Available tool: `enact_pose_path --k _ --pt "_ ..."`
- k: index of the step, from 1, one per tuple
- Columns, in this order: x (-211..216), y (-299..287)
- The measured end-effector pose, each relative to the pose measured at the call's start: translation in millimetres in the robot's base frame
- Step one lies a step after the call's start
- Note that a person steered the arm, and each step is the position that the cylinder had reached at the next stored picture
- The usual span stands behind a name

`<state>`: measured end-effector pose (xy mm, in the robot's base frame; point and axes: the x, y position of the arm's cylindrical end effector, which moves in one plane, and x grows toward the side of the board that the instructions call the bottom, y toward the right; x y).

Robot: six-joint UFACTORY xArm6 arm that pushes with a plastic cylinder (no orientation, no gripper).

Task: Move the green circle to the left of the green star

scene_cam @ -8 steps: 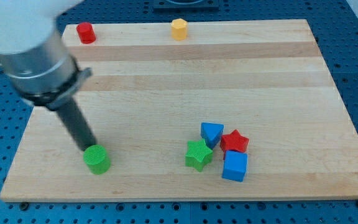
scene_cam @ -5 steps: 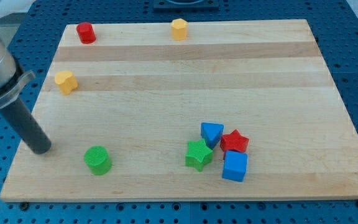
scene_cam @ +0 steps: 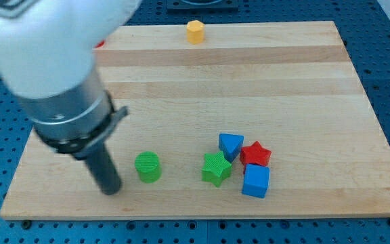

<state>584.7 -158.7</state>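
Observation:
The green circle (scene_cam: 147, 167) sits on the wooden board (scene_cam: 249, 88), near the view's bottom, left of centre. The green star (scene_cam: 216, 169) lies to its right with a clear gap between them. My tip (scene_cam: 110, 190) rests on the board just left of and slightly below the green circle, a small gap apart. The arm's large grey body fills the view's upper left.
A blue triangle-like block (scene_cam: 230, 145), a red star (scene_cam: 255, 154) and a blue cube (scene_cam: 255, 181) cluster right of the green star. A yellow hexagon (scene_cam: 194, 31) sits at the top edge. The arm hides the red and yellow blocks at the upper left.
The green circle has slid right, closer to the green star. My tip swung out to the board's left edge, then came back right and now stands left of the circle.

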Motion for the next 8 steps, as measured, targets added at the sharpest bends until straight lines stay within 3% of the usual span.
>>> enact_pose_path --k 1,2,4,5,7,8 --pt "-13 -30" --pt "-41 -16" --pt "-45 82" --pt "-45 95" --pt "-26 39" --pt "-23 46"
